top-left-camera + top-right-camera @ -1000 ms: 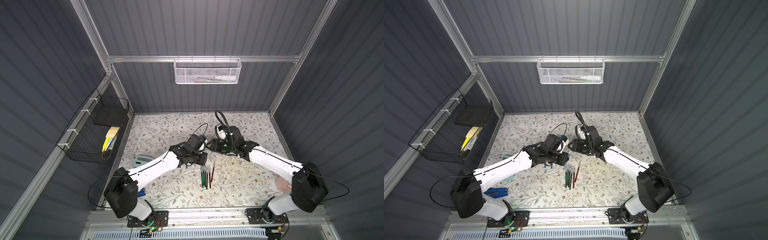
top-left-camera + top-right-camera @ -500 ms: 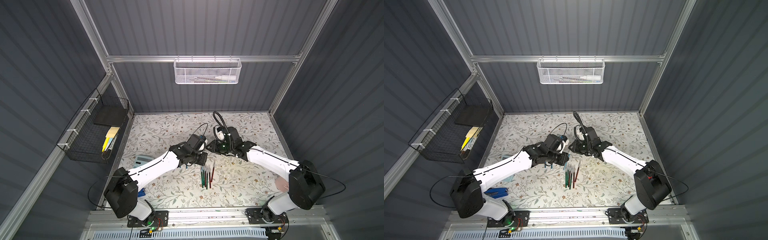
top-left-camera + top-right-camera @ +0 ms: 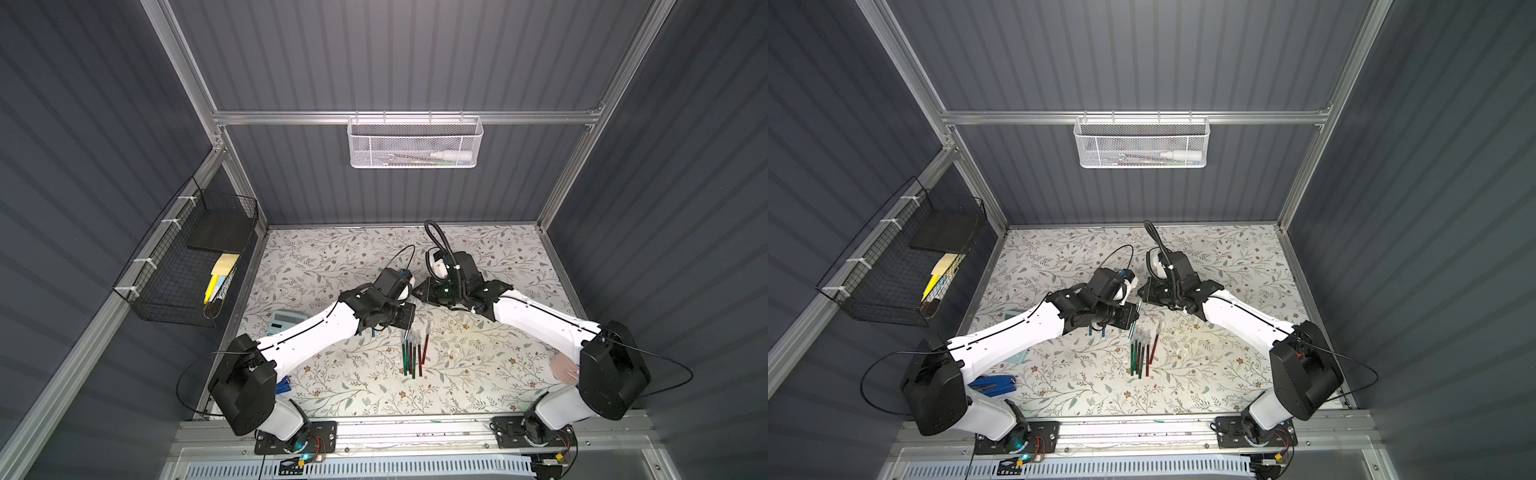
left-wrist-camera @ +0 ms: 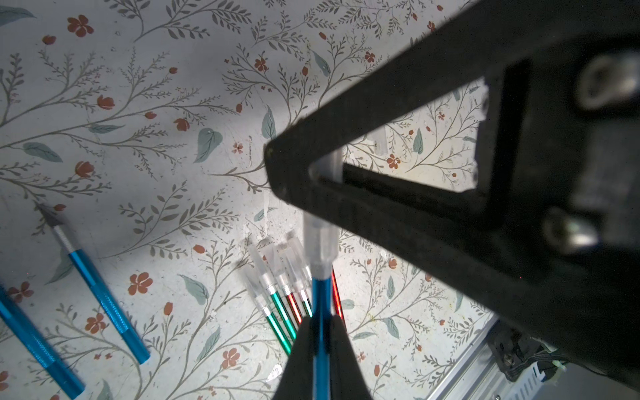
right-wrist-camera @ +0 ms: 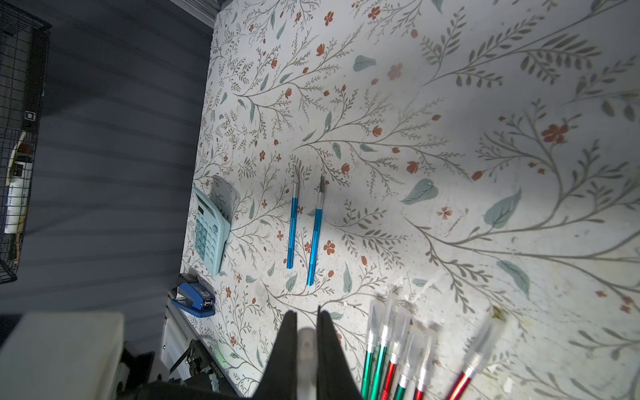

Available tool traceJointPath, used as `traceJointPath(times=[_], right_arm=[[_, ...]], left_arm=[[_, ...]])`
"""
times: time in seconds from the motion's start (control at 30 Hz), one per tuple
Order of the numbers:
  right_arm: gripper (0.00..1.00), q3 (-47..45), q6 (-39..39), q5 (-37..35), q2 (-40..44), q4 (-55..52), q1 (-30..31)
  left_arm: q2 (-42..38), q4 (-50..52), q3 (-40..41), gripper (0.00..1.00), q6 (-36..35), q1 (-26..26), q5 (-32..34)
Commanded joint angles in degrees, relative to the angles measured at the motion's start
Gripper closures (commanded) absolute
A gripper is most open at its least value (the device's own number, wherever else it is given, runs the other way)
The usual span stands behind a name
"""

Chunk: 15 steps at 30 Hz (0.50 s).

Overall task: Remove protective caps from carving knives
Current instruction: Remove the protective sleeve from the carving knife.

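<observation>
**Both pincers working on one capped blue knife**

My left pincer is pressing its fingers together on the handle of a blue carving knife. It is holding the knife off the table, with the capped end pointing at my right pincer. The right pincer is pinching the whitish protective cap sitting on that knife's tip, so the two pincers are meeting tip to tip.

Six capped knives, green and red, are lying just nearer my bases than both pincers. They are fanning side by side with their caps toward the pincers. Two bare blue knives are lying parallel under my left wrist, on the side away from the right pincer. Farther out that way, a pale calculator and a blue stapler are sitting at the table's edge. One loose clear cap is showing through the open frame of the right pincer's finger.

Well behind both pincers, a white mesh basket is hanging on the back rail. It is holding a white bottle and thin items too blurred to name. Well out past my left pincer, a black wire basket is hanging on the side wall. It is holding a yellow pad, a yellow marker and a dark slab.
</observation>
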<state>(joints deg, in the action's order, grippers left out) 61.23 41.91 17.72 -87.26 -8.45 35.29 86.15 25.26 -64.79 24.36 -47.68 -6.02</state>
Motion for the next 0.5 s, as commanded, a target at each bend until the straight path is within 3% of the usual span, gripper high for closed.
traceJointPath(times=[0.0,0.47], right_arm=[[1.0,2.2,-1.4,-4.1,1.3,-0.6,-0.7],[1.0,1.5,-0.1,-2.2,3.9,0.5,-4.5]], left_arm=[[-1.1,0.8,1.2,1.0,0.8,-0.4,-1.4],[-0.1,-0.5,2.6,1.0,1.3,-0.4,-2.7]])
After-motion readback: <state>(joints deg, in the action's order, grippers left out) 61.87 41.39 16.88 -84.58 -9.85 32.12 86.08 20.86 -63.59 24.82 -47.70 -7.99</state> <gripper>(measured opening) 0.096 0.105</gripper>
